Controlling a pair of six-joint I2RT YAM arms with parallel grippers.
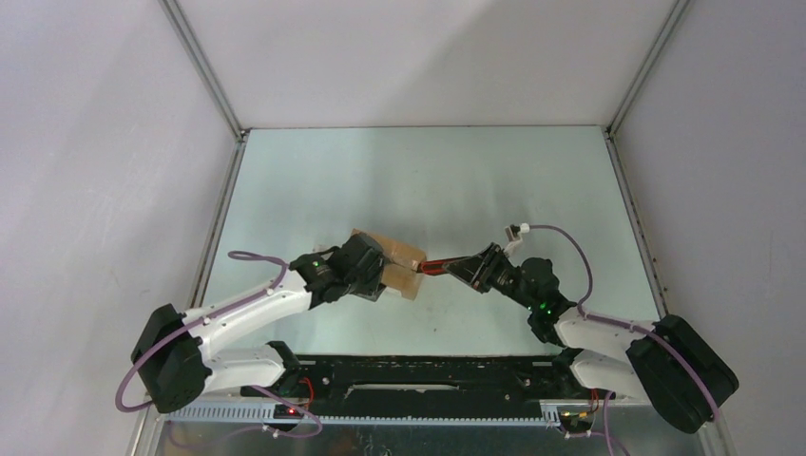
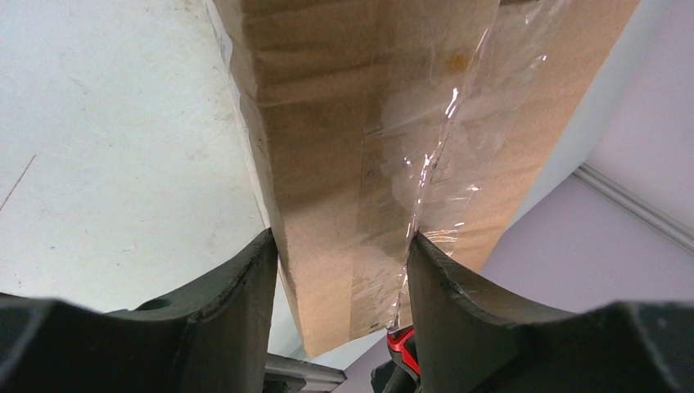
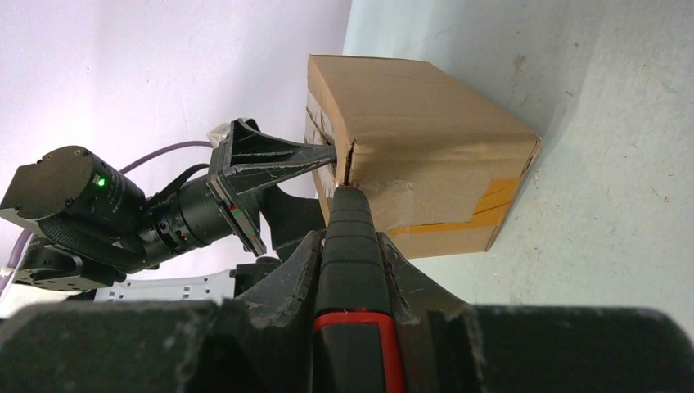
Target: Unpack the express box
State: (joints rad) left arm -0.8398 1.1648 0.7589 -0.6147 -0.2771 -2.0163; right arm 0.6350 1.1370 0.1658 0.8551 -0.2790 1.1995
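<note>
The express box (image 1: 397, 258) is a brown cardboard carton sealed with clear and yellow tape, standing on the pale table near the middle. My left gripper (image 1: 373, 275) is shut on it from the near left, and the carton (image 2: 344, 164) fills the gap between the two dark fingers (image 2: 245, 295). My right gripper (image 1: 472, 267) is shut on a red-and-black utility knife (image 1: 437, 268). In the right wrist view the knife (image 3: 350, 209) runs forward from the gripper (image 3: 352, 246), and its tip meets the taped edge of the box (image 3: 417, 123), next to the left gripper's finger (image 3: 278, 155).
Aluminium frame rails (image 1: 214, 228) and grey walls bound the table on the left, right and back. A purple cable (image 1: 561, 242) loops over the right wrist. The left arm's wrist housing (image 3: 74, 196) sits to the left of the box in the right wrist view.
</note>
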